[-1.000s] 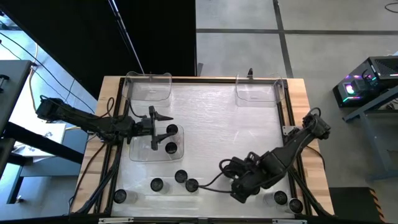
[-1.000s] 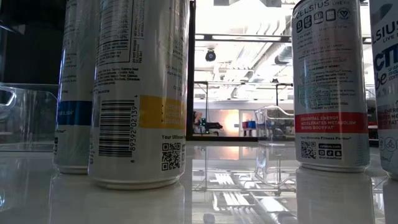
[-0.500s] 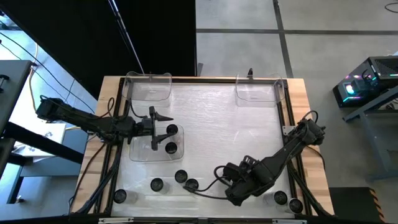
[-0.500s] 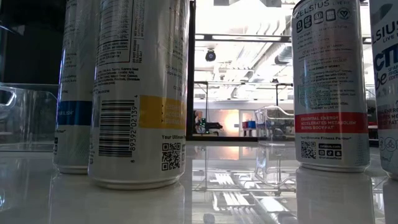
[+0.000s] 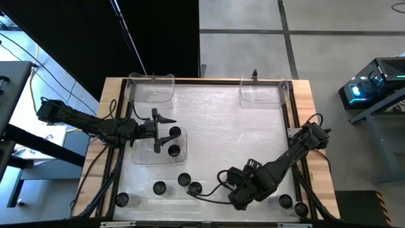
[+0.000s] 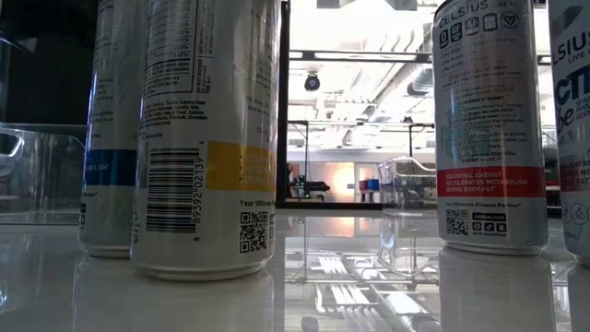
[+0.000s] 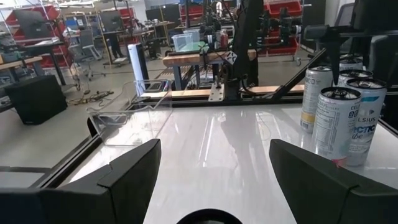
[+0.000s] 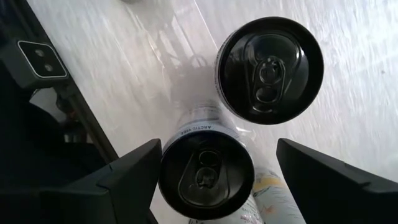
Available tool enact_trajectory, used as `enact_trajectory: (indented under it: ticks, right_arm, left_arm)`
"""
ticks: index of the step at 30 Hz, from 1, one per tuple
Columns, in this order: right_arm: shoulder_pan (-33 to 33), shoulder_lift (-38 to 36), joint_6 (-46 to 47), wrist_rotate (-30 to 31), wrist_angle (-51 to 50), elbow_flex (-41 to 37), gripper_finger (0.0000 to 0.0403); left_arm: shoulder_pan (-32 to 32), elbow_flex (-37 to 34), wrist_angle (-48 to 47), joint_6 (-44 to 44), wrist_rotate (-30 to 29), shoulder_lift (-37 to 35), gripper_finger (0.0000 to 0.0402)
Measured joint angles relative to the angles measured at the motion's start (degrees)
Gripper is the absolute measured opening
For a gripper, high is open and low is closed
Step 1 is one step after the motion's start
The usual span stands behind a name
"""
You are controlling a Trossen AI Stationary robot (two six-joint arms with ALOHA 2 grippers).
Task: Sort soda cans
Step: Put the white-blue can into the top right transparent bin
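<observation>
White tabletop (image 5: pixel 221 120) in a wooden frame, in a workshop of concrete floor and red shelving

Two clear trays (image 5: pixel 152 87) sit at the far edge, a third left of centre holds two cans (image 5: pixel 174 150); other cans line the near edge. Left gripper (image 5: pixel 166 124) over that tray, fingers apart; right gripper (image 5: pixel 226 185) above near-edge cans, fingers apart, empty

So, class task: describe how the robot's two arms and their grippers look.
Both arms are dark, jointed and slim, with black cables trailing alongside. The left gripper and the right gripper each end in two dark fingers; in the wrist views these fingers are broad, matte black wedges.
</observation>
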Motion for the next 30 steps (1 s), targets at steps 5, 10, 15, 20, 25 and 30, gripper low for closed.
enact_trajectory:
  ticks: [5, 10, 15, 20, 25, 30]
  right_arm:
    - [0.16, 0.0, -2.03, 0.72, 0.13, -0.02, 0.0314]
    - [0.05, 0.0, -1.94, 0.83, 0.2, -0.04, 0.0314]
    - [-0.78, 0.0, -2.05, 0.08, 0.18, -0.04, 0.0314]
    - [-1.88, 0.0, -4.46, -1.84, 0.55, -0.04, 0.032]
    - [-2.55, 0.0, -5.67, -3.69, 0.75, -0.04, 0.0333]
    - [-2.66, 0.0, -5.56, -7.1, 0.89, -0.04, 0.0346]
  left_arm:
    - [0.0, 0.0, -0.32, -0.02, 0.0, 0.0, 0.0294]
    - [0.0, 0.0, -1.11, -0.5, -0.87, 0.0, 0.0294]
    - [0.02, 0.0, -1.33, -0.52, -1.62, 0.0, 0.0294]
    - [0.02, 0.0, -1.31, -0.65, -1.62, 0.0, 0.0294]
    - [0.02, 0.0, -1.32, -1.09, -1.61, 0.0, 0.0294]
    - [0.02, 0.0, -1.55, -1.1, -1.61, 0.0, 0.0294]
